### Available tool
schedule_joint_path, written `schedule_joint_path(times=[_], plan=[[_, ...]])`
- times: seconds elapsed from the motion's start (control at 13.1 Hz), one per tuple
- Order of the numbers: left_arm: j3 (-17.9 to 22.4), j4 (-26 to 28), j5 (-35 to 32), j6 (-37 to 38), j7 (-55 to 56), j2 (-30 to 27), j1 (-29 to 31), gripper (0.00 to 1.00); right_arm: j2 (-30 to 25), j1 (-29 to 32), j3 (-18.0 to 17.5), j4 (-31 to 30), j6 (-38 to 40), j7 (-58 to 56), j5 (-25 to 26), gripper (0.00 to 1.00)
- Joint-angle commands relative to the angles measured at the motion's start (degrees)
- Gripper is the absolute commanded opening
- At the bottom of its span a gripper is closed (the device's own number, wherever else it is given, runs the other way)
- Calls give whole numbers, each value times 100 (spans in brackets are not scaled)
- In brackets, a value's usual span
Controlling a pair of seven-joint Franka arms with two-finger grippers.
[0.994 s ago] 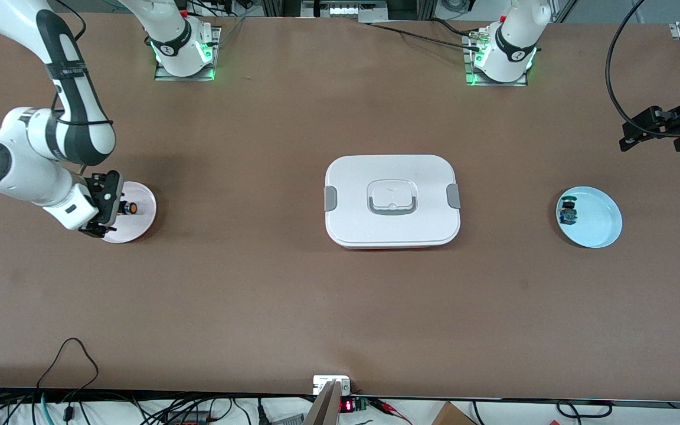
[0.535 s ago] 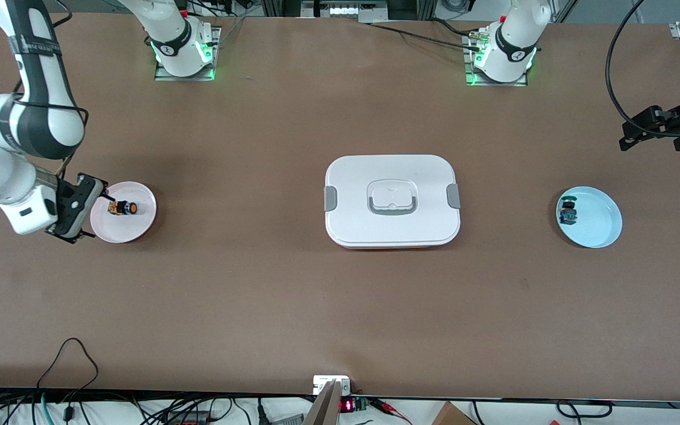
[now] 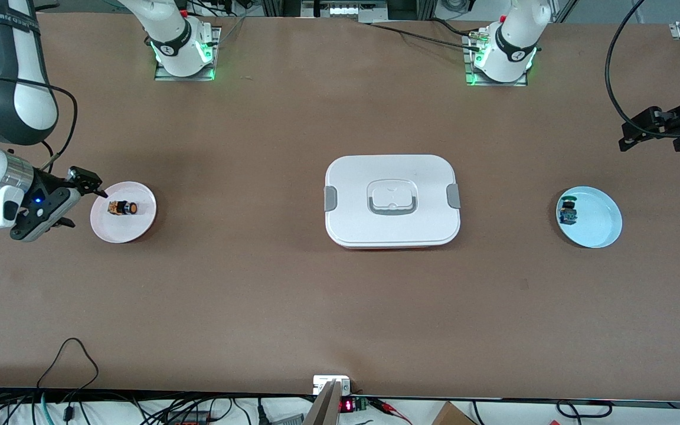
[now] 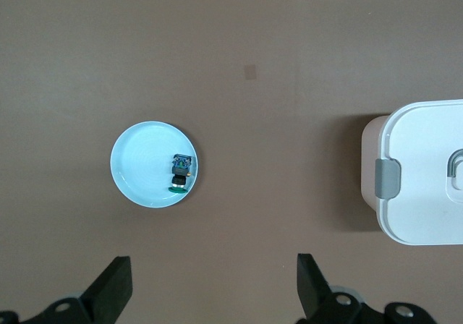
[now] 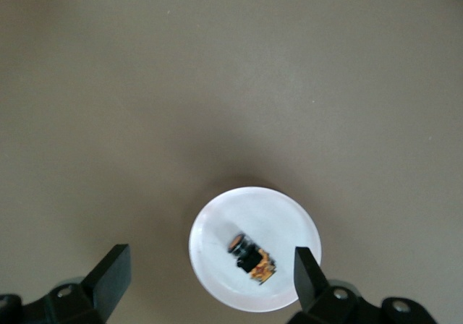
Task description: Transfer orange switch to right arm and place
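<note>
Right gripper (image 3: 74, 198), fingers spread and empty, is held just beside the pink plate (image 3: 139, 227) where the orange switch (image 3: 123, 208) is laid on its side.

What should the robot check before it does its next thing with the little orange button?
1. Orange switch lies on its side on the pink plate: ok.
2. Right gripper open, nothing held, up beside the plate at the right arm's end of the table: ok.
3. Left gripper open and empty, waiting high near the left arm's end of the table: ok.
4. Green-capped switch rests on the blue plate, untouched: ok.
5. White box at the table's middle has its lid on: ok.
6. Whether the task counts as finished: cannot tell.
</note>
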State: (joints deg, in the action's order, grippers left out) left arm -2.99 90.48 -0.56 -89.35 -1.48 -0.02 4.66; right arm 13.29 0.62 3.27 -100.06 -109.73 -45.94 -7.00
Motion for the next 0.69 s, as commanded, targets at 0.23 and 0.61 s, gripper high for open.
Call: schedule_joint_path(times=[0.23, 0.61], plan=[[9, -198, -84, 119, -10, 108, -35, 100, -222, -238, -37, 653, 1391, 2358, -74, 100], [9, -198, -84, 119, -10, 108, -35, 100, -424, -273, 24, 953, 2710, 3475, -4, 100]])
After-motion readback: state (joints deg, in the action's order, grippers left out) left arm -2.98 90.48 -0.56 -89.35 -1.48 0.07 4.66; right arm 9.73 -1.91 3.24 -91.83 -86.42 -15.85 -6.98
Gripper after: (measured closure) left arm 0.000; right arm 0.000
